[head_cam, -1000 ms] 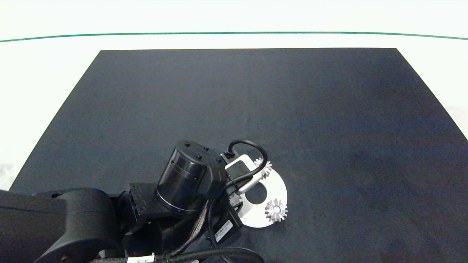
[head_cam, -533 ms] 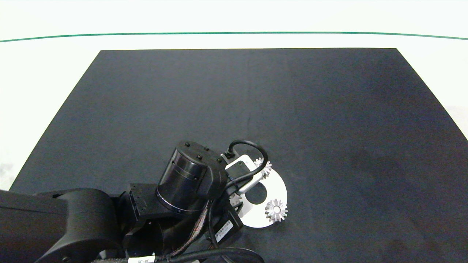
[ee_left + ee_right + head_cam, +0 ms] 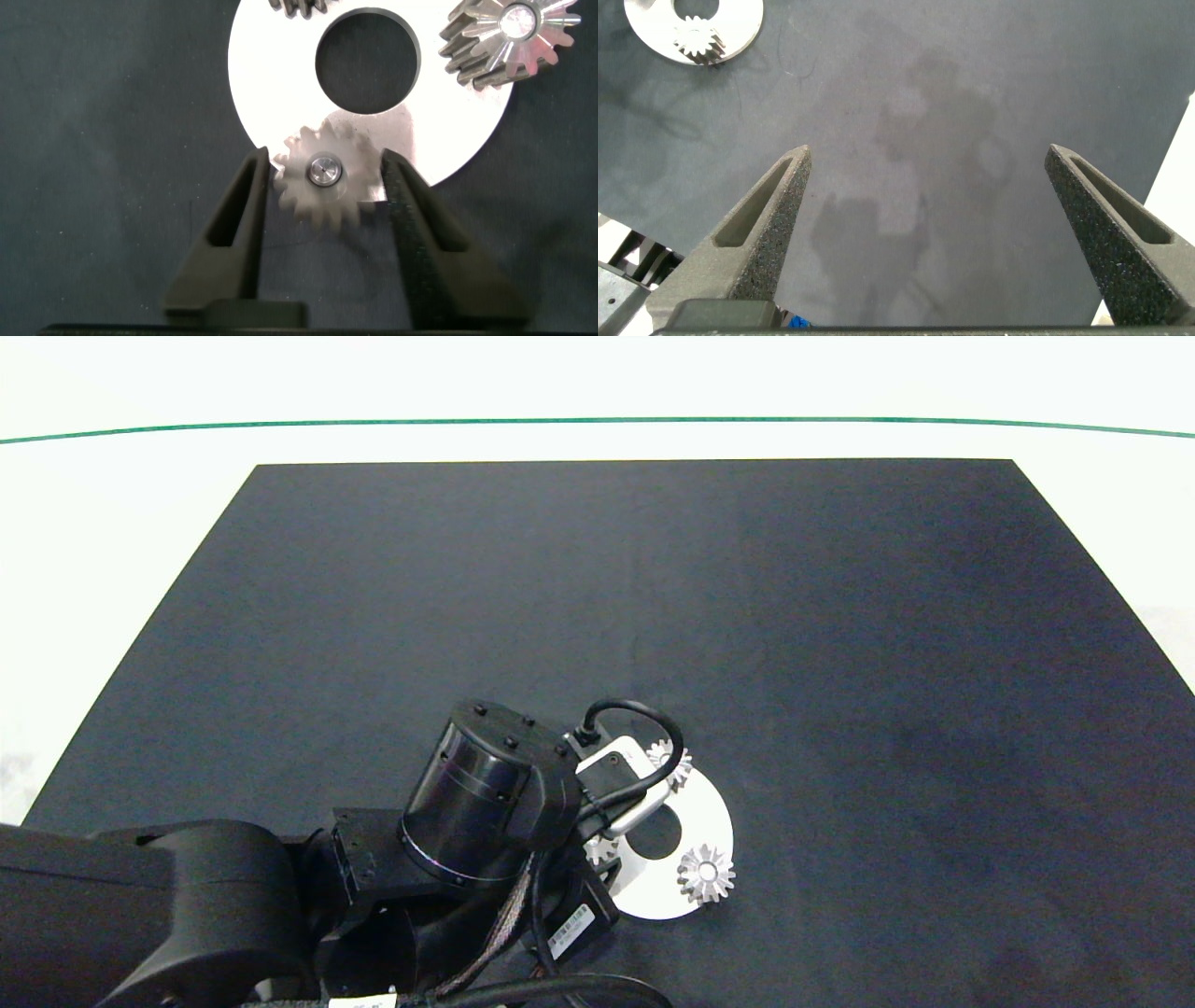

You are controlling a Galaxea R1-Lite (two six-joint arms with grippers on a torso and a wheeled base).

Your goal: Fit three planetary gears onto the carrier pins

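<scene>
Left pincer [image 3: 322,201] fingers flank a pinned planetary gear [image 3: 324,177], apparently clear.

Left end effector [image 3: 325,191] crowds the white disc [image 3: 714,821] at the near edge; the mat [image 3: 840,644] beyond lies open.

We see a dark, matte mat [image 3: 653,616] covering most of the scene, its far edge straight and its left and right edges spreading toward the near side. Around it lies a pale white table surface [image 3: 140,504]. A thin green line [image 3: 597,421] crosses that surface on the far side. Lighting is even and bright.
</scene>
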